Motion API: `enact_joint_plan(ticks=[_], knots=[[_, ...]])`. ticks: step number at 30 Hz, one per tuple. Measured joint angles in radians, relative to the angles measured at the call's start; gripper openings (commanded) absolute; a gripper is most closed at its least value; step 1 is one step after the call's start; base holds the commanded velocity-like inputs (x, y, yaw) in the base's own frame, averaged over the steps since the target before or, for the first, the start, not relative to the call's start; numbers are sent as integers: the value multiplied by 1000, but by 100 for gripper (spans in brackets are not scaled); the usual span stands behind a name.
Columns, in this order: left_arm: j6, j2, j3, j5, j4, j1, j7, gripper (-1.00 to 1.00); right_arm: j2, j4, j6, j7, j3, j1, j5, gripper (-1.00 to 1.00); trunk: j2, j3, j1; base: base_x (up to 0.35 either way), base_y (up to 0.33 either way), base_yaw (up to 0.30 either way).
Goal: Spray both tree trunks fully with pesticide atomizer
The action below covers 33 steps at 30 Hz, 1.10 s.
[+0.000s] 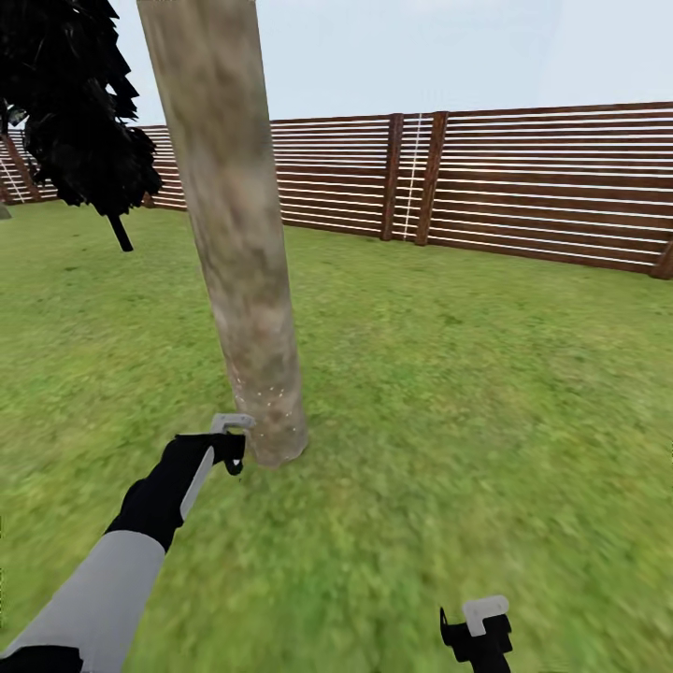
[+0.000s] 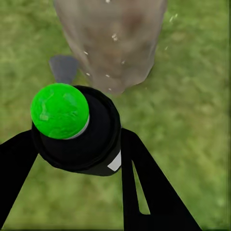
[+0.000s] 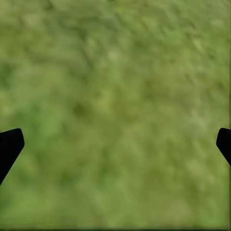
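Head view: the left hand (image 1: 227, 449) is held low, just beside the base of the trunk (image 1: 234, 224), on the side nearest the robot. The trunk is thick, mottled grey-beige and branchless, and leans slightly as it rises out of frame. Fine whitish specks of pesticide (image 1: 264, 393) dot the bark just above and ahead of the left hand. The right hand (image 1: 479, 634) hangs over open grass (image 1: 467, 374), well apart from the trunk and from the left hand. Beyond both hands stand a slatted brown fence (image 1: 523, 187) and, past the left arm, a black tree (image 1: 79, 121) with a thin stem.

Left wrist view: the left hand (image 2: 77, 144) pinches the atomizer (image 2: 77, 132), a black body topped by a green ball, between its two black fingers (image 2: 154, 192). The trunk base (image 2: 113, 43) lies directly ahead of the atomizer, close but apart from it, with pale specks (image 2: 114, 36) scattered on the bark. A small grey part of the atomizer sticks out past the green ball.

Right wrist view: the right hand (image 3: 115, 144) is spread wide, with only its two dark fingertips (image 3: 9, 144) at the frame edges, nothing between them, and blurred grass (image 3: 115, 96) ahead.
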State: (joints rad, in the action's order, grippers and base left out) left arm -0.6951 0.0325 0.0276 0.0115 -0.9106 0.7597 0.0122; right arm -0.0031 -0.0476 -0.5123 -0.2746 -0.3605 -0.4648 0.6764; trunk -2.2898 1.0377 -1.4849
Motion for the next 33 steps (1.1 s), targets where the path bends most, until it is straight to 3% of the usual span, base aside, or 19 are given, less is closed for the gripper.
enact_joint_plan(ticks=[1, 3, 7, 9, 12, 18, 33], knots=[[-18, 0, 1, 0, 6, 3, 0, -100, 0, 0, 0, 0, 0, 0, 0, 100, 0, 0, 0, -9, -6, 3], [-143, -3, 10, 0, 15, 31, 2, -100, 0, 0, 0, 0, 0, 0, 0, 100, 0, 0, 0, -3, -2, 1], [-228, 0, 14, -2, 18, 103, 3, -100, -1, 0, 0, 0, 0, 0, 0, 100, 0, 0, 0, 0, 0, 0], [-257, 13, 13, -5, 22, 110, 3, -100, -1, 0, 0, 0, 0, 0, 0, 100, 0, 0, 0, 0, 0, 0], [-256, 50, 15, -17, 21, 98, 3, -100, 0, 0, 0, 0, 0, 0, 0, 100, 0, 0, 0, 0, 0, 0], [-250, 44, 47, 0, 7, 78, 1, -100, 0, 0, 0, 0, 0, 0, 1, 100, 0, 0, 0, 97, -209, 0], [-248, 51, 44, -8, 8, 77, -13, -100, 0, 0, 0, 0, 0, 0, 2, 100, 0, 0, 0, 64, -266, 0]])
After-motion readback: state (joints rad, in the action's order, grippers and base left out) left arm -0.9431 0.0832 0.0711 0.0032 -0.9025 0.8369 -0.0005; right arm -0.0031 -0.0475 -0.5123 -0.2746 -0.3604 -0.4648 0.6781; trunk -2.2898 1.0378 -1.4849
